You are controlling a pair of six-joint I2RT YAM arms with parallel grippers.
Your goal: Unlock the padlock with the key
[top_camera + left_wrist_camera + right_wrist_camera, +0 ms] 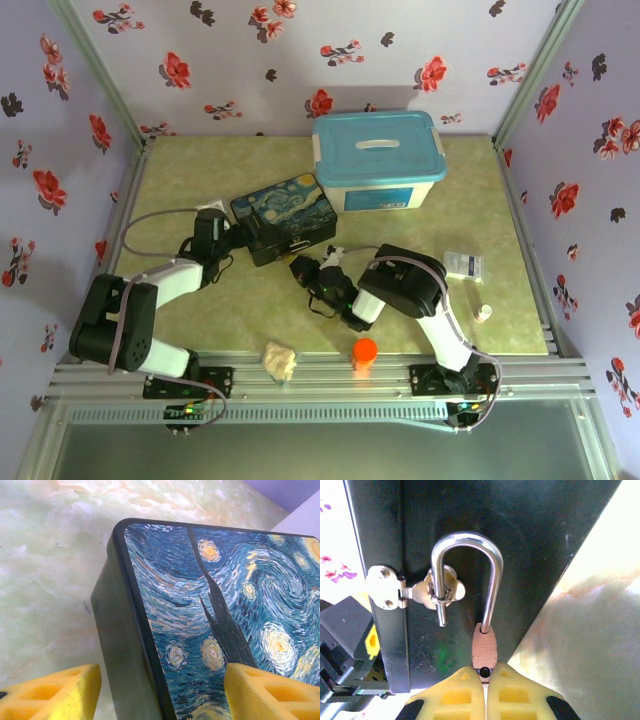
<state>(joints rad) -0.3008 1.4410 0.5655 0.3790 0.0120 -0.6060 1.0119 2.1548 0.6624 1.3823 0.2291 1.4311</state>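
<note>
Padlock (485, 647) (shackle (466, 539) open) pinched by right claw (485, 674); left claw (161, 682) wide near box (230, 605).

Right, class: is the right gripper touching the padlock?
Touching. The right wrist view shows the padlock with its lower end sitting between the closed yellow fingertips of the right gripper, no gap.

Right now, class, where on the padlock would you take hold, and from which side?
Pinch the padlock across its brass body, coming from its bottom end, opposite the shackle. The body is the one blocky part and sits clear of the hasp on the box. The thin, round shackle is threaded through that hasp and would likely slip.
</note>
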